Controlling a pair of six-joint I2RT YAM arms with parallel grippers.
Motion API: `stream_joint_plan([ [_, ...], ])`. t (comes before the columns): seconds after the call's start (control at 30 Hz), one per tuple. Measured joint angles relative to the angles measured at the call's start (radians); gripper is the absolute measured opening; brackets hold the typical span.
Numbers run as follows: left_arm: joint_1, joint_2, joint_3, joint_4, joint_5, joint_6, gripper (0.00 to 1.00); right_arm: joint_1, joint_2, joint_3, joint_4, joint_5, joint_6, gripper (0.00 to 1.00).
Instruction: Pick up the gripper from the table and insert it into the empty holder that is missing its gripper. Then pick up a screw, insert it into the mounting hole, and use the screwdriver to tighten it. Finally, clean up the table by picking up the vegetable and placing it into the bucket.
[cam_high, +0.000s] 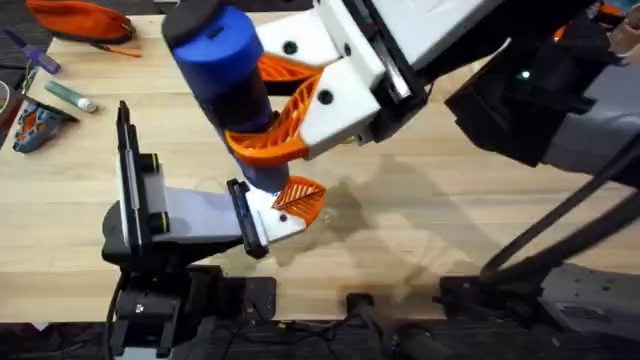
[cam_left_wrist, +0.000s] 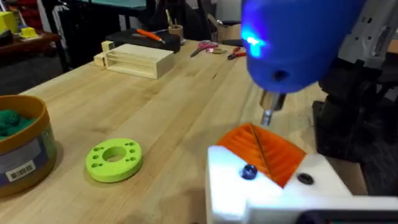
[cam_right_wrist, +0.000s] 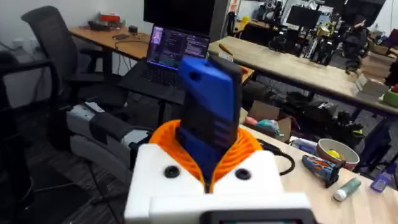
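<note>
Right tool (cam_high: 275, 105), nearest the overhead camera, is clamping the blue screwdriver (cam_high: 222, 62) between its orange pads; long axis is running near-vertical, tip pointing down. Directly beneath, the left tool (cam_high: 290, 205) is lying low over the bench (cam_high: 420, 210), its white holder (cam_left_wrist: 273, 186) carrying the orange gripper (cam_left_wrist: 264, 149); how far it is open, cannot tell. Driver tip (cam_left_wrist: 267, 116) is hanging just above the ribbed pad, the dark screw (cam_left_wrist: 249, 172) sitting slightly to one side. Judgement: tightening step; tip needing lateral alignment before descent. Bucket (cam_left_wrist: 25, 155) is standing well apart, beside the green disc (cam_left_wrist: 114, 159).

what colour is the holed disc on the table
Bright lime green disc, clearest in the left wrist view.
</note>
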Motion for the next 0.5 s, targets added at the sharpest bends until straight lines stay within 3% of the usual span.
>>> stream_joint_plan([
  [0.5, 0.000, 0.000, 0.000, 0.000, 0.000, 0.000, 0.013, 0.000, 0.035, 0.000, 0.000, 0.000, -0.011, 0.022],
])
